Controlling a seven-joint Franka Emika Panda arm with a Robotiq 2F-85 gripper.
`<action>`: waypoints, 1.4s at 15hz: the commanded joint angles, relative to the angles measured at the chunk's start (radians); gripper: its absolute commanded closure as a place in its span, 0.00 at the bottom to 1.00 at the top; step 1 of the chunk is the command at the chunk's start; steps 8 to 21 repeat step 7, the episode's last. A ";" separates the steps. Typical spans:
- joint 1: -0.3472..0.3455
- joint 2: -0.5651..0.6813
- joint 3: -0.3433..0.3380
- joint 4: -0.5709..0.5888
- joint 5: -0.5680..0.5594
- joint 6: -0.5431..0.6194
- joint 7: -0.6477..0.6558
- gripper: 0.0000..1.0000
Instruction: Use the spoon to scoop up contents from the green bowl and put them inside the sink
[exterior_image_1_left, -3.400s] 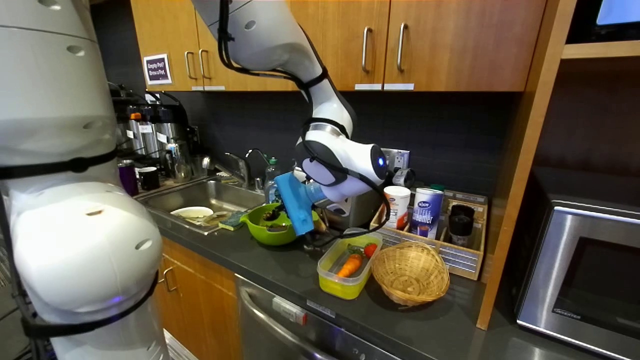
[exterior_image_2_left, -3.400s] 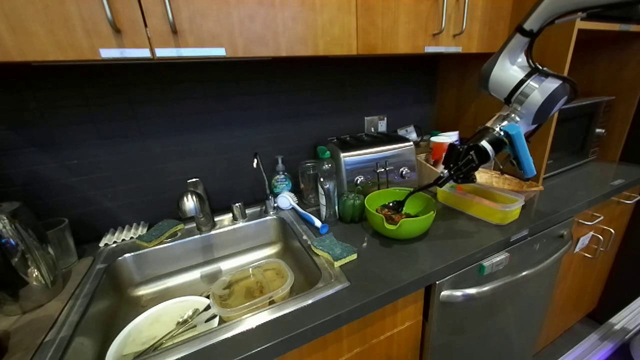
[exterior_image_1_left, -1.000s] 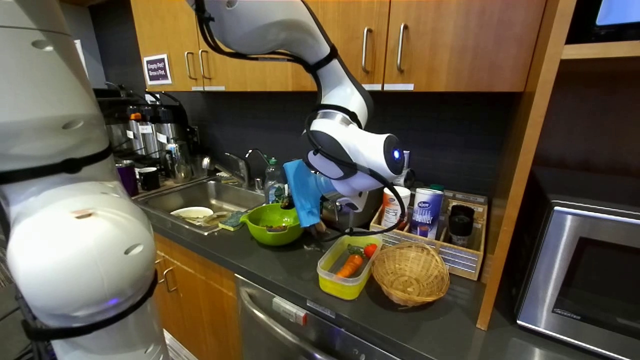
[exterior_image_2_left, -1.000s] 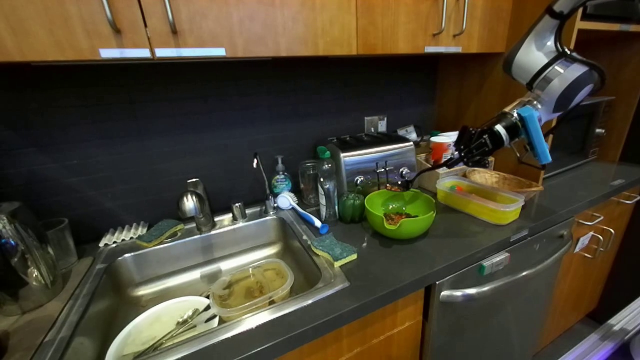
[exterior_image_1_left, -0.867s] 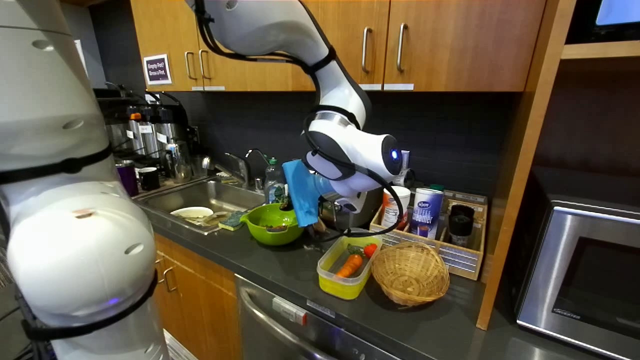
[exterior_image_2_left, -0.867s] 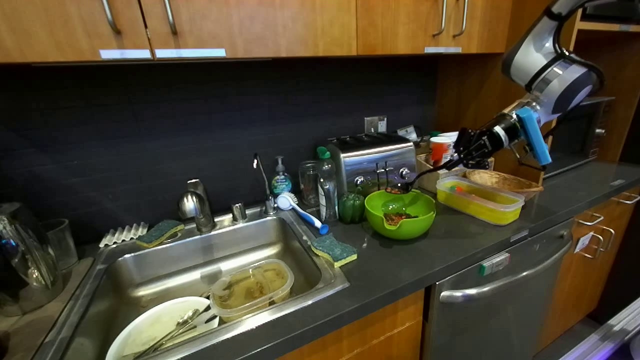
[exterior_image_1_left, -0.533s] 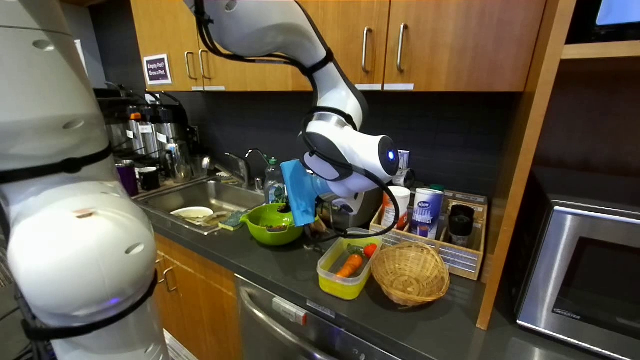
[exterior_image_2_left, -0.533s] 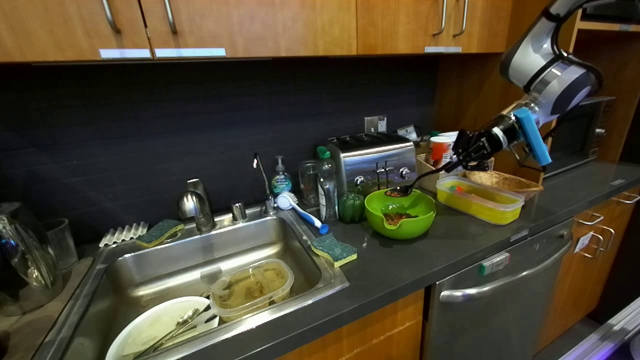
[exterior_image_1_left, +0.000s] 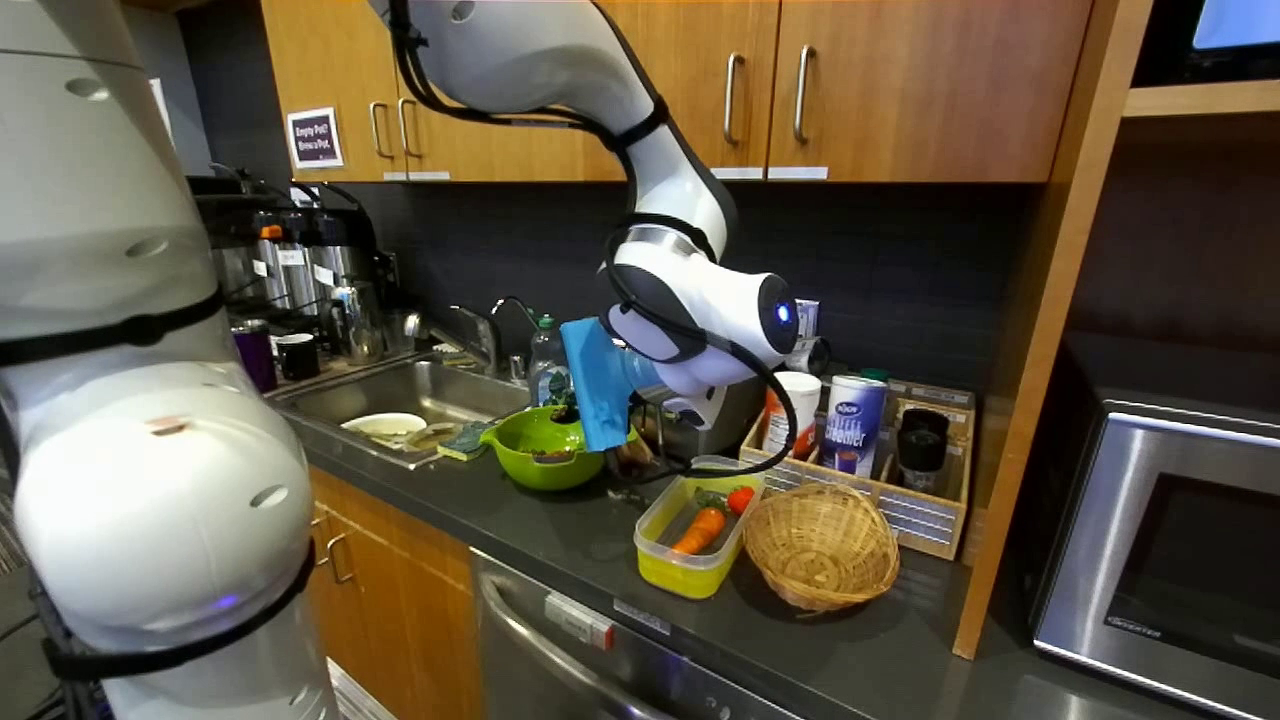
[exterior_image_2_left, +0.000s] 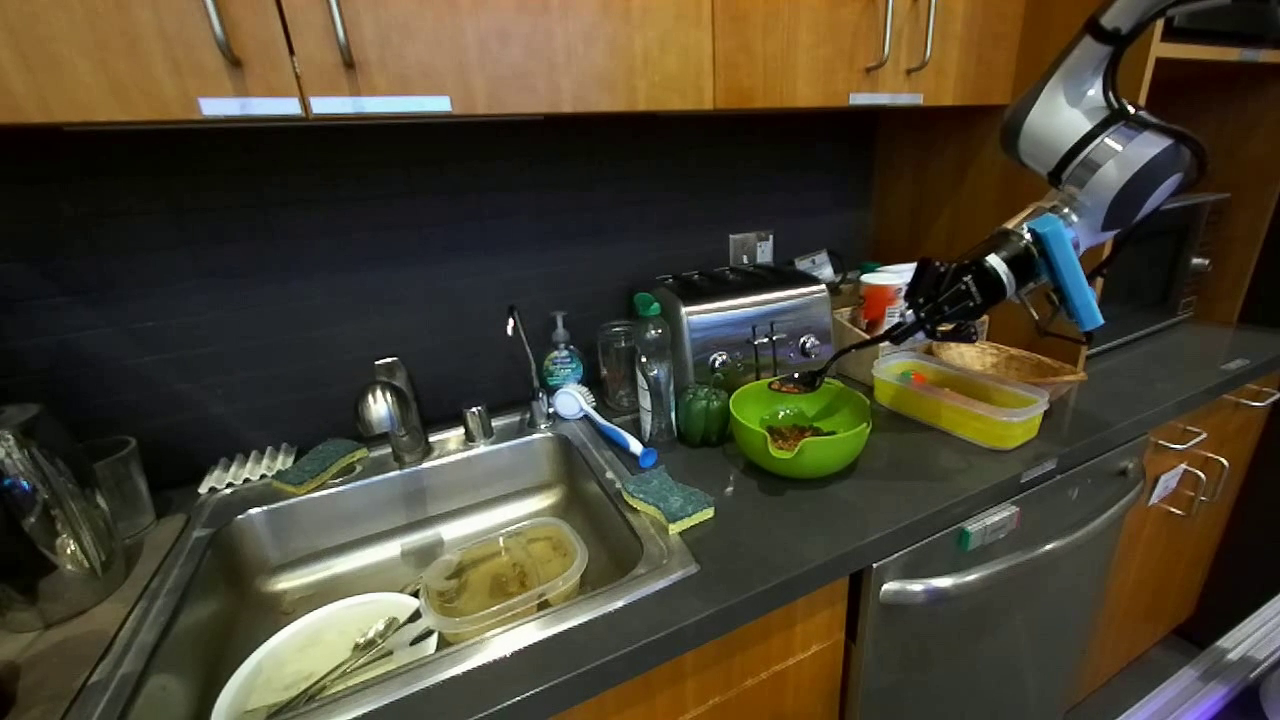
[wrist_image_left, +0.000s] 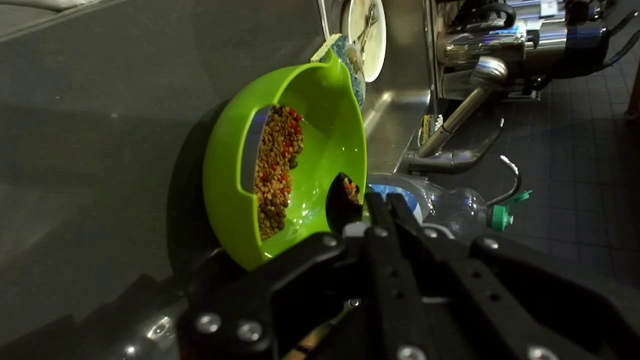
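Seeing tool (exterior_image_2_left: 914, 323) clamped on loaded spoon (wrist_image_left: 341, 202), just lifted off contents (wrist_image_left: 274, 182), over bowl (exterior_image_2_left: 812, 460); scoop seems done, sink (exterior_image_2_left: 300, 572) next.

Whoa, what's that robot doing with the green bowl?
The robot's gripper is holding a black spoon over the green bowl. A few brown and red bits sit in the spoon, and lots more lie in the bowl. It's meant to put them in the sink, but the spoon isn't there yet.
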 joint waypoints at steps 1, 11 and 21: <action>-0.004 0.002 -0.008 0.004 -0.002 -0.023 0.006 0.99; -0.003 0.000 -0.005 0.001 -0.007 -0.009 0.003 0.99; -0.003 0.000 -0.005 0.001 -0.007 -0.009 0.003 0.99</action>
